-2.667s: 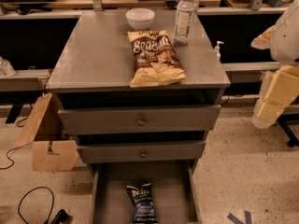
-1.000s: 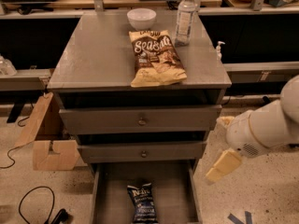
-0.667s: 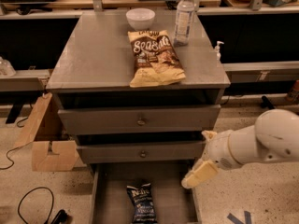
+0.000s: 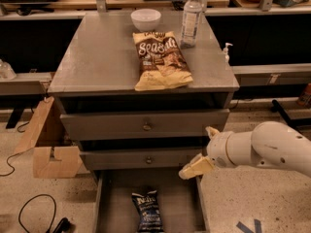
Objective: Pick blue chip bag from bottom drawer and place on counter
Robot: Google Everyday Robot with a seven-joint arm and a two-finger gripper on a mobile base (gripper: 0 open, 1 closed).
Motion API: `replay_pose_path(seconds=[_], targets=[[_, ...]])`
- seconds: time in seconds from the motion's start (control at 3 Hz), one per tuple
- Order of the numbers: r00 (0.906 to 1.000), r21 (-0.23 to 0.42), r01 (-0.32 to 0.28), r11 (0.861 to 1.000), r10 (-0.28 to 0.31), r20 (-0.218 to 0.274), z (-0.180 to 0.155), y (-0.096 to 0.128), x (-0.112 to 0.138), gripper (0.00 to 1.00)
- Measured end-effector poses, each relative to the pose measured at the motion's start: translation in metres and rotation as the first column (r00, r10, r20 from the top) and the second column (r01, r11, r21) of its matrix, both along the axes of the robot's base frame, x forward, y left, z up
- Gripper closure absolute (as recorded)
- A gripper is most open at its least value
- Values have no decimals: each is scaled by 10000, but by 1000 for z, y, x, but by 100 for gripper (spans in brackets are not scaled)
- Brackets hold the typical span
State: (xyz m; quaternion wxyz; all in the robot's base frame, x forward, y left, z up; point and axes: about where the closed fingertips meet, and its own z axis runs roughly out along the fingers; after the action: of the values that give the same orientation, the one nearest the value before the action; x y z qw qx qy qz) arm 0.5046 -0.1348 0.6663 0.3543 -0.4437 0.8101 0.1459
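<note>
While the blue chip bag [image 4: 147,211] lies mid-floor in the bottom drawer [image 4: 181,204], my gripper [image 4: 197,153] hovers spread above that drawer's right wall; I judge this the reach, needing descent inward onto the bag.

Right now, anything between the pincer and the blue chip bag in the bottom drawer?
Nothing visible. The pincer hangs open over the right wall of the bottom drawer, in front of the middle drawer. The blue chip bag lies uncovered on the drawer floor, below and left of it.
</note>
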Motion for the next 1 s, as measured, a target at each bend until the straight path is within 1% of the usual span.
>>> replay_pose_path(seconds=[0.33,0.67,1.0], targets=[[9999,379,38,9993,-32,-154,-20,9,4,0],[9997,969,-230,9950,235,-33,-58,36,19,0],[9995,1750,-330,9840,320,85,-111,56,33,0]])
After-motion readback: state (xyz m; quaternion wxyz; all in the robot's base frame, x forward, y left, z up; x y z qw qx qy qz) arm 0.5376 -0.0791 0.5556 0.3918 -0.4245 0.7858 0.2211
